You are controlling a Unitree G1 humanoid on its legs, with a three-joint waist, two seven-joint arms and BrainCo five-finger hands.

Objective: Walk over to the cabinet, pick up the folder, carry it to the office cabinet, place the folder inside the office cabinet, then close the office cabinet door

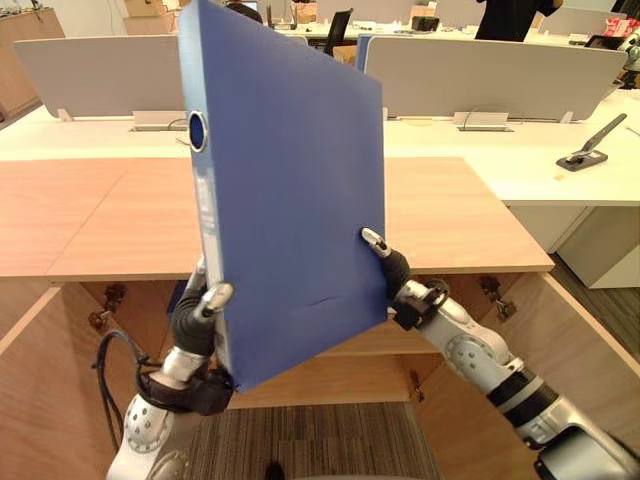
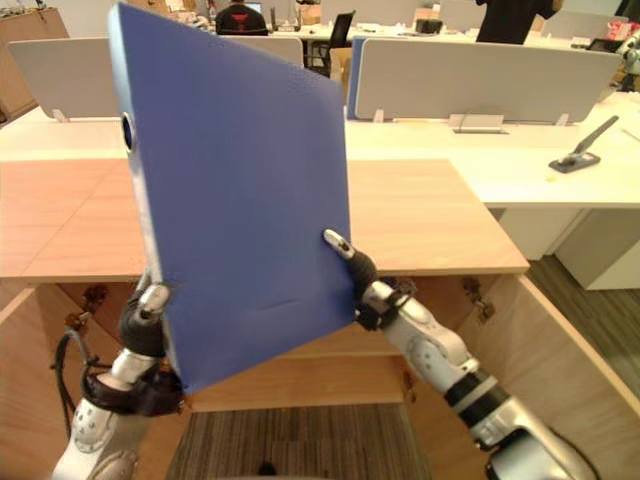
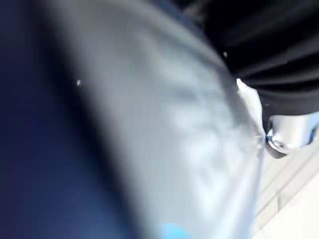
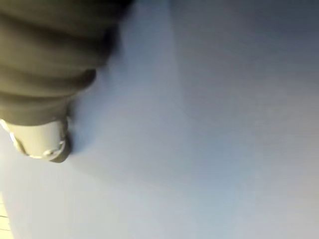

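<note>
**Held upright, opening below**

My left hand [image 1: 203,303] pinches the spine of the blue folder [image 1: 290,190], my right hand [image 1: 388,265] the opposite edge. Its long axis stands tilted upright above the open office cabinet [image 1: 340,385] under the wooden counter [image 1: 90,220].

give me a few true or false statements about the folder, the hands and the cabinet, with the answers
1. The blue folder is held upright, clear of the wooden cabinet top. True.
2. Just the left hand holds the folder. False: the right hand grips its other edge too, thumb on the front cover.
3. The cabinet doors are closed. False: they stand swung open on both sides, with the hinges showing.
4. A dark tool lies on the white desk off to the robot's right. True.
</note>
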